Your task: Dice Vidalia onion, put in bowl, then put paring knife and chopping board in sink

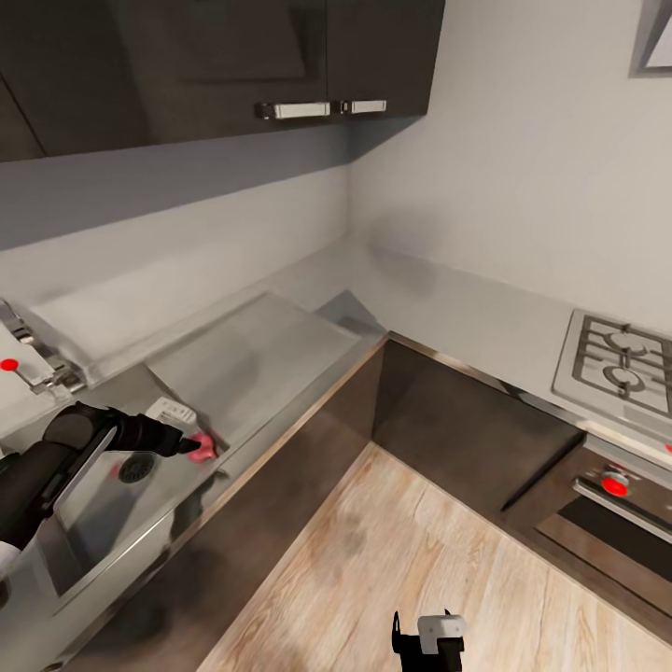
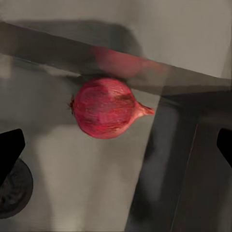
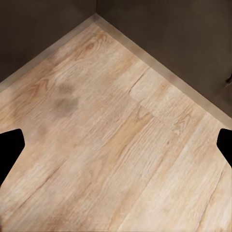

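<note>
The onion (image 2: pixel 107 108) lies on the steel floor of the sink (image 1: pixel 103 523), close to the basin's far wall, which mirrors it as a pink smear. In the left wrist view it sits above centre, between and ahead of the two dark fingertips (image 2: pixel 10 153) at the left and right edges. Its long axis, from root stub to pointed tip, runs across the frame, roughly along the line joining the fingertips, with the tip toward the right one. In the head view it is a pink spot (image 1: pixel 203 446) at lower left, right at the tip of the left gripper (image 1: pixel 193 445).

The left gripper is spread wide and empty, with neither fingertip touching the bulb. The coming move, I judge, is a short push forward so the fingers straddle the onion before they close. The left arm is much the nearer one. The right gripper (image 1: pixel 427 644) hangs low at the bottom edge of the head view, over wooden floor (image 3: pixel 116 145); its fingertips are parted with nothing between them.

The drain (image 1: pixel 136 467) sits just left of the onion in the head view, the drainboard (image 1: pixel 252 359) beyond it. A tap with a red knob (image 1: pixel 9 365) stands at the left edge. Grey countertop (image 1: pixel 448 308) turns the corner toward a hob (image 1: pixel 621 359) at right, with dark cabinets above.
</note>
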### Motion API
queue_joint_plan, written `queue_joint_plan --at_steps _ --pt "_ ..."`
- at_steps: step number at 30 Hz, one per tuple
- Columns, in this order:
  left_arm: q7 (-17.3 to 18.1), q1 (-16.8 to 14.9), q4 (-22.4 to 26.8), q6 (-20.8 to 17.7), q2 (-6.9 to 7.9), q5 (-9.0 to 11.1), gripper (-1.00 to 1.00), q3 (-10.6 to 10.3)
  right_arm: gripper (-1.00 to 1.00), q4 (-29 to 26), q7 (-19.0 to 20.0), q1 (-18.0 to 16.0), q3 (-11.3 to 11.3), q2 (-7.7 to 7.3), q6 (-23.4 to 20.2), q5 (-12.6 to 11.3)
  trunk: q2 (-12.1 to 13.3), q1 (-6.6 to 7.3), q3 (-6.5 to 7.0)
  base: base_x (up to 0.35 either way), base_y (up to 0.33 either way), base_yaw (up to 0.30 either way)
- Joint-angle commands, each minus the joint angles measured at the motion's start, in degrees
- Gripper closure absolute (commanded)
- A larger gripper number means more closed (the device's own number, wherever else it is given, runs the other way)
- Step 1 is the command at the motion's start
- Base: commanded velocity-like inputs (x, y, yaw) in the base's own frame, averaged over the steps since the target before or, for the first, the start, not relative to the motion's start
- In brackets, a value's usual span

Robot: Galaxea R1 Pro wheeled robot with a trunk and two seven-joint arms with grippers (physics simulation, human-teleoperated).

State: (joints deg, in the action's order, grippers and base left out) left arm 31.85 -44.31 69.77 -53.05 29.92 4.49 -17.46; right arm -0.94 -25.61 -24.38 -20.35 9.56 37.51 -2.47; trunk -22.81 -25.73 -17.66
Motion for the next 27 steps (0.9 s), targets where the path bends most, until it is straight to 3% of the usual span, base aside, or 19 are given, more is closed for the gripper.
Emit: queue_joint_plan --at_steps 1,6,27 --pt "-0.21 -0.07 0.03 -0.39 0.05 0.45 -1.00 -0.12 -1.00 0.06 -0.33 -0.05 -0.48 0.02 0.11 -0.25 -0.11 -0.05 -0.10 0.181 0.000 0.000" --pt "-0.21 -0.07 0.02 -0.39 0.05 0.44 -1.00 -0.12 -1.00 0.06 -0.32 -0.05 -0.48 0.02 0.11 -0.25 -0.11 -0.05 -0.10 0.145 0.000 0.000" --pt "-0.28 -0.07 -1.45 -0.37 0.05 -0.51 -1.00 -0.14 -1.00 0.06 -0.32 -0.05 -0.48 0.02 0.11 -0.25 -0.11 -0.05 -0.69 0.003 0.000 0.000"
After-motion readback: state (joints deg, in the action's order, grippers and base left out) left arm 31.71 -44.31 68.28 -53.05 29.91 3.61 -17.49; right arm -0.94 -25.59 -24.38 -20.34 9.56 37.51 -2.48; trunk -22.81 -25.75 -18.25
